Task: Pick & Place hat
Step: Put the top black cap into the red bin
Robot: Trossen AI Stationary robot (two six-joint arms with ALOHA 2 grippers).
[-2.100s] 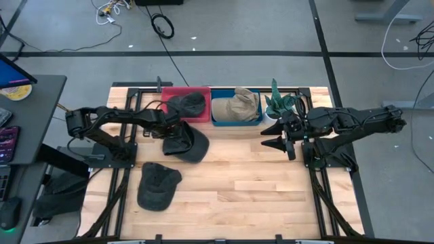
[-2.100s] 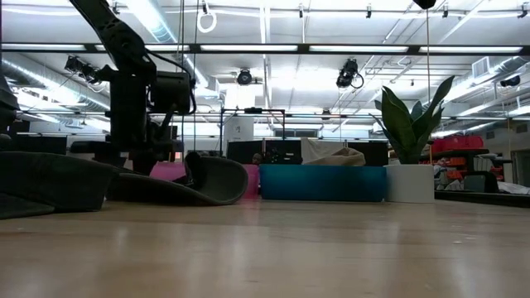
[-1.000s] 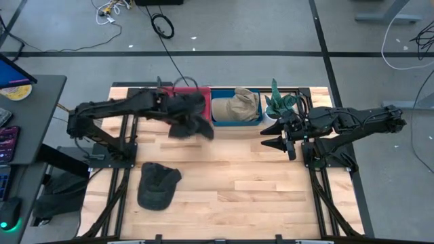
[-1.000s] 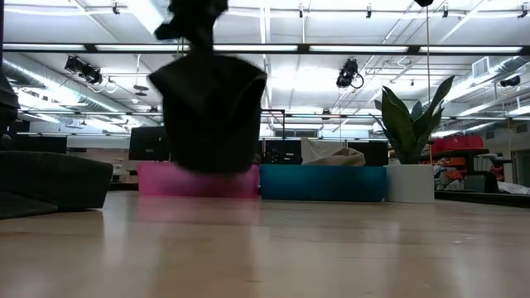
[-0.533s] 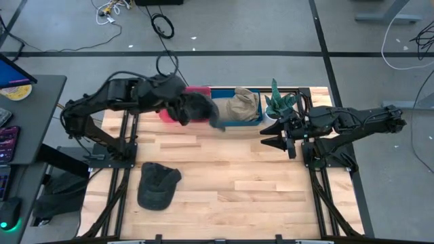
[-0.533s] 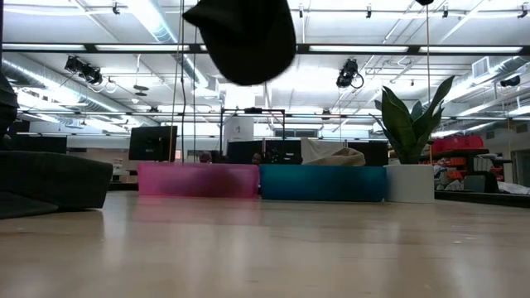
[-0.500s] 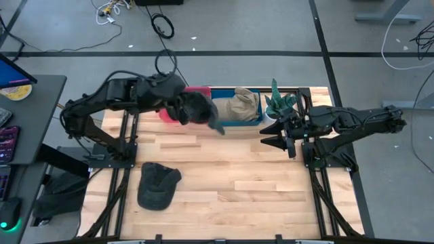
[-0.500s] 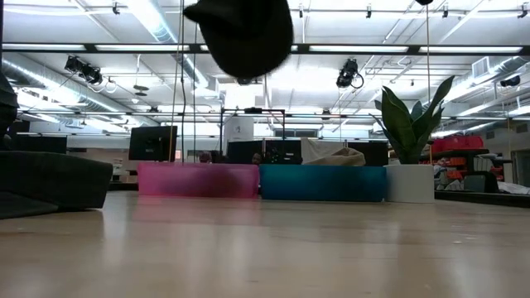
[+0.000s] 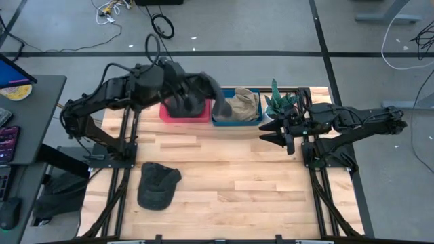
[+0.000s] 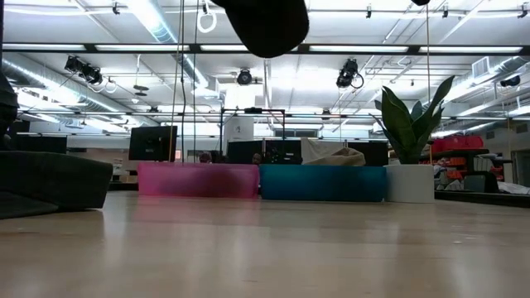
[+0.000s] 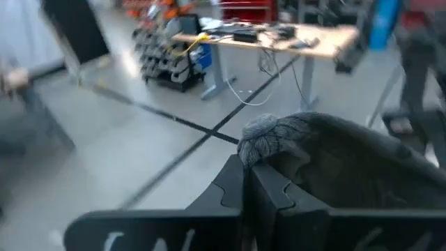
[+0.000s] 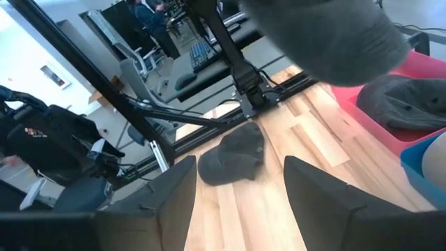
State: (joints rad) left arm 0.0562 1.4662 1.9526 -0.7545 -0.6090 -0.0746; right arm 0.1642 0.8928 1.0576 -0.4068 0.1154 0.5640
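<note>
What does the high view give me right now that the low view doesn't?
Only the high view shows the left claw shut on the dark hat above the red bin, the spare dark hat lying on the table, and the right claw open and waiting beside the plant. Only the low view shows the carried hat hanging high, clear of the bin rims, and the room behind. Both show the red bin, the blue bin with the tan hat, and the plant.

Bright overhead ceiling lights (image 10: 157,21); soft shadows; left wrist view motion-blurred; low view foreground defocused.
</note>
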